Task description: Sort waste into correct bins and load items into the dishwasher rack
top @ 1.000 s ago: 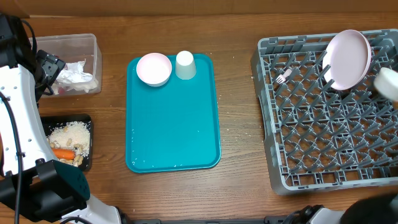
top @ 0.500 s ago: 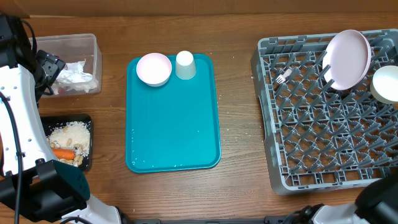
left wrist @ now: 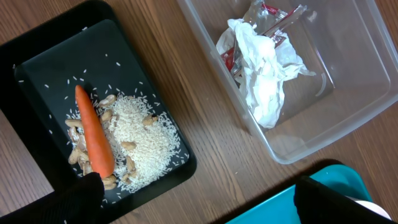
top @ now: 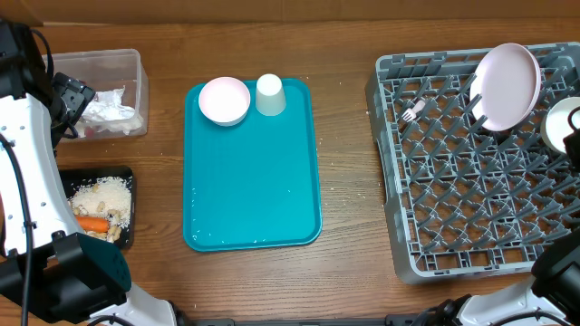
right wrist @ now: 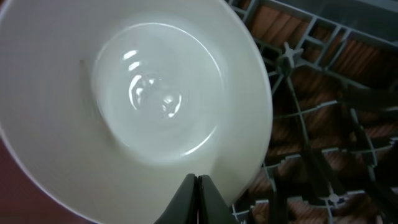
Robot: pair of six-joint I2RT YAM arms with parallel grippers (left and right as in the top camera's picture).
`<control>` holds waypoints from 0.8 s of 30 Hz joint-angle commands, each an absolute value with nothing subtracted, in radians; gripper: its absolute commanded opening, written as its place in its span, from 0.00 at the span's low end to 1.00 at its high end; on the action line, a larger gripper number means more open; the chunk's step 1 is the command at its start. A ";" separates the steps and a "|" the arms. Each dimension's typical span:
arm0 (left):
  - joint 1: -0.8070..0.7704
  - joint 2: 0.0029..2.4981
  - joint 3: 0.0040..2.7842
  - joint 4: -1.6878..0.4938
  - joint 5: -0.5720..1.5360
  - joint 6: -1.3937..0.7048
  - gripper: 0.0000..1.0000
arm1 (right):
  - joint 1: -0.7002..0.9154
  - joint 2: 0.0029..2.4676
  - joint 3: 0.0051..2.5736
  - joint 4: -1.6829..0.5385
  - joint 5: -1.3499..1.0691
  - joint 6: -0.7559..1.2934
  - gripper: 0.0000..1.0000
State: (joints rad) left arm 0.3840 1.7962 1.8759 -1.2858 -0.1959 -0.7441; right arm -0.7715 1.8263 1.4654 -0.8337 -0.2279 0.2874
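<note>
**Overhead view: a bowl at the rack's right edge**

Seen from above, the grey dishwasher rack fills the right side of the frame on the wooden tabletop. A pale pink round plate stands on edge among the pegs in the rack's upper right corner. A slim fork lies in the upper left part of the rack, left of the plate. Below the plate, at the right edge of the frame, a white bowl sits over the rack's side, with the dark right arm against it.

In the right wrist view this bowl fills most of the frame. The right fingers are pressed together at bottom centre, holding nothing, and rack pegs show behind on the right.

A teal tray lies in the middle of the overhead frame. The other bowl and a small white cup sit side by side along its upper edge.

At upper left a clear tub holds crumpled napkins. The left wrist view shows a red-and-white wrapper lying with them. Below the tub, a black tray carries pale crumbs and a carrot piece.

The left fingers stand wide apart in the bottom corners of the left wrist view, holding nothing. They hang above the tabletop between the black tray and the tub.
</note>
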 commanded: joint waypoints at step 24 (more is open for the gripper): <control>0.379 1.794 1.881 -1.285 -0.210 -0.733 1.00 | -0.772 1.775 1.265 -0.712 -0.258 0.288 0.04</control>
